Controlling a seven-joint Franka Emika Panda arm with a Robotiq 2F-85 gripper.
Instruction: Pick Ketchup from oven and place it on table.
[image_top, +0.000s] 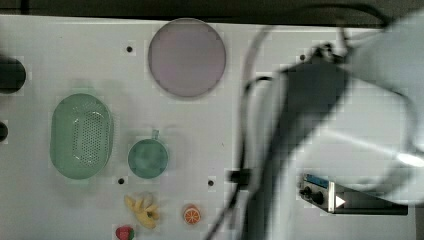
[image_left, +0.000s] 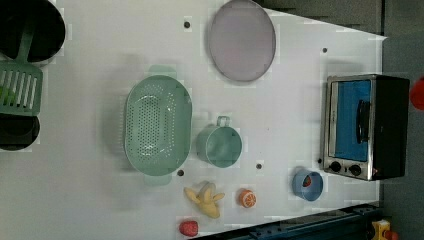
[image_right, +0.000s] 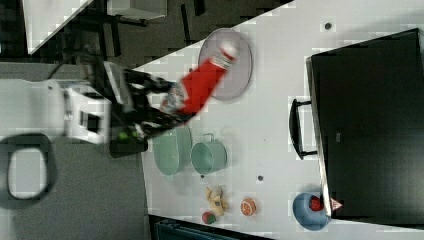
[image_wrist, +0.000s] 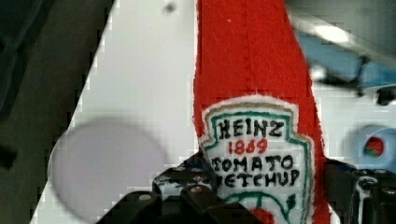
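While the large flat white table (image_left: 100, 210) lay spread beneath the whole scene, the boxy black toaster oven (image_left: 367, 127) with its silver front frame stood at the left view's right edge, bluish glass door closed and nothing of the task inside it. Clear of both, the white robot arm (image_right: 55, 117) carried its dark gripper (image_right: 162, 112) in the air, jaws clamped on the lower body of the small red soft-fabric Ketchup bottle (image_right: 202, 85) with white cap and stitched white label. Seen in the right view, the bottle hung tilted, cap toward the round grey-lilac plate (image_right: 240, 75), well apart from the oven. Judged from this, the step in hand was the carry: extraction was done, placement was not. The next move called for choosing a bare patch of tabletop, away from the plate, the pale green perforated colander (image_left: 157, 125) and the small green cup (image_left: 220, 146), then lowering until the base rested before releasing.
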